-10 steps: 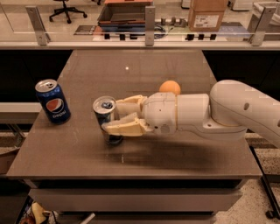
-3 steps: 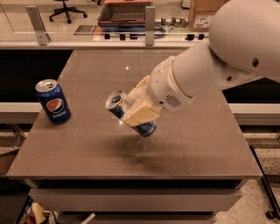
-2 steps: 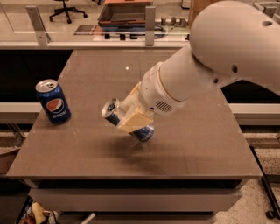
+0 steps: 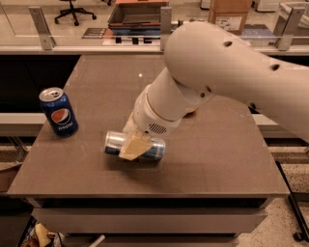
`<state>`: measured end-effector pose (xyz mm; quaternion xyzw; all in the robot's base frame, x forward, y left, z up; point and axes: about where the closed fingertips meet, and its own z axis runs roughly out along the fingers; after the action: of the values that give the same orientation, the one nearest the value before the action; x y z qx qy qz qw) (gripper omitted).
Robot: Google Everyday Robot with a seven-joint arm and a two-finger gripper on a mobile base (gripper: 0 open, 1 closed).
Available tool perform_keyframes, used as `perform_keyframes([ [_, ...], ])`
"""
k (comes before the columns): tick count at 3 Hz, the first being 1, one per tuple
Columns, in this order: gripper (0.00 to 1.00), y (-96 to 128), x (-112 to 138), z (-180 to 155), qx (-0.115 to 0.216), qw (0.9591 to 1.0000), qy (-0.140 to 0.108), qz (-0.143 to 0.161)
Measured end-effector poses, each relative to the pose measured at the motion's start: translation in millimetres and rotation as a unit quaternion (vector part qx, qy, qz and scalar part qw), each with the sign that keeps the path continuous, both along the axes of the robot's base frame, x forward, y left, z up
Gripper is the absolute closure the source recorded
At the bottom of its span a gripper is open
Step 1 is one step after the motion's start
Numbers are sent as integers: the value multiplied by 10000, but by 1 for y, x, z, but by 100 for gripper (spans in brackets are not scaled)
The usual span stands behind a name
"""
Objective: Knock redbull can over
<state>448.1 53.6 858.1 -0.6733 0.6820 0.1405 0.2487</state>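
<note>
Near table (image 4: 217,164) front edge | redbull can (image 4: 155,150) on its side | tool (image 4: 131,140) over its middle, fingers pinching it | Pepsi can (image 4: 59,112) upright, well apart

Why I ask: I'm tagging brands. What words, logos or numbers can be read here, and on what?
Pepsi can: round red-white-blue logo; the word under it is too blurred to read.
Redbull can, on its side under the gripper: nothing readable.
Box at the back: label too small to read.
</note>
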Motion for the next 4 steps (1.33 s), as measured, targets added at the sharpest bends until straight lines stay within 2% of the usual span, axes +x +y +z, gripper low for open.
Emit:
perform_keyframes([
  [2,100,27,-6,-29,-25,9989,283,362],
  [3,82,28,-6,-28,-24,9989,284,363],
  [4,58,28,-7,-27,-29,9990,266,370],
])
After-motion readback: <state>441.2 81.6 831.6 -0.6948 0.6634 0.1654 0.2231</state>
